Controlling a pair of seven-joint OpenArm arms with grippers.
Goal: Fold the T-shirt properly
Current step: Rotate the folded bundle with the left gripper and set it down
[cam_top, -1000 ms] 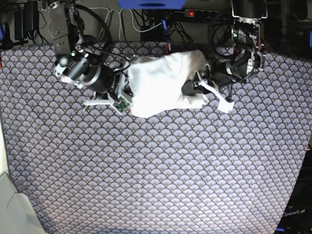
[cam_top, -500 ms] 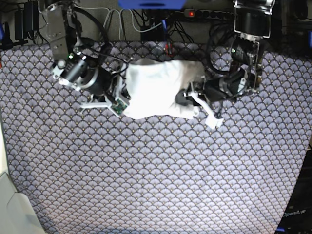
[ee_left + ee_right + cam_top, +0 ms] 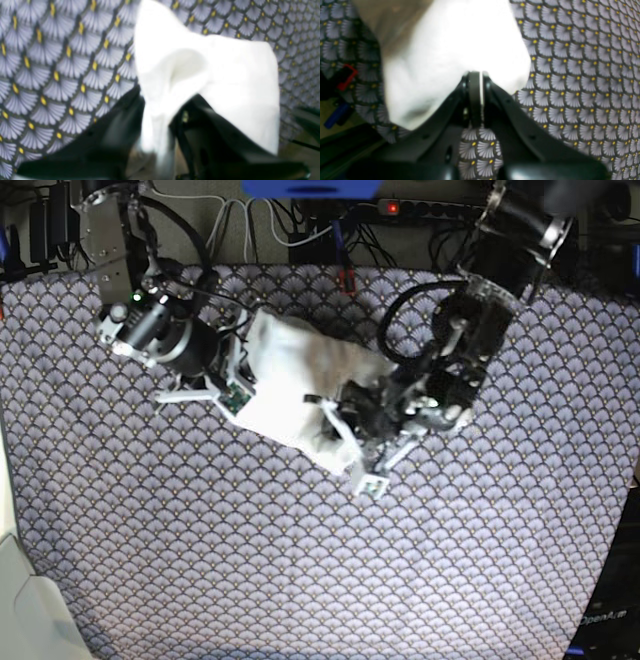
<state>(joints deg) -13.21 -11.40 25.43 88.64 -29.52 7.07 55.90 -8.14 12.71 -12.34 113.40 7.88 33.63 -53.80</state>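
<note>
The T-shirt [image 3: 295,380] is a plain white bunched bundle at the back middle of the table; no print shows. My right gripper [image 3: 243,385] is at its left edge, shut on a fold of the cloth, as the right wrist view [image 3: 475,75] shows with the T-shirt [image 3: 460,42] spreading beyond the closed jaws. My left gripper [image 3: 335,430] is at the bundle's front right corner. In the left wrist view [image 3: 160,107] it is shut on a strip of the T-shirt [image 3: 237,82], which stands up between the fingers.
The table is covered by a grey fan-patterned cloth [image 3: 300,560]. Cables and a power strip [image 3: 400,207] lie along the back edge. A white object [image 3: 25,610] sits at the front left corner. A red clip [image 3: 345,77] shows beside the shirt.
The left arm has swung forward and to the left, carrying the shirt's right corner toward the front. The bundle now lies diagonally. The right gripper has shifted slightly left.
</note>
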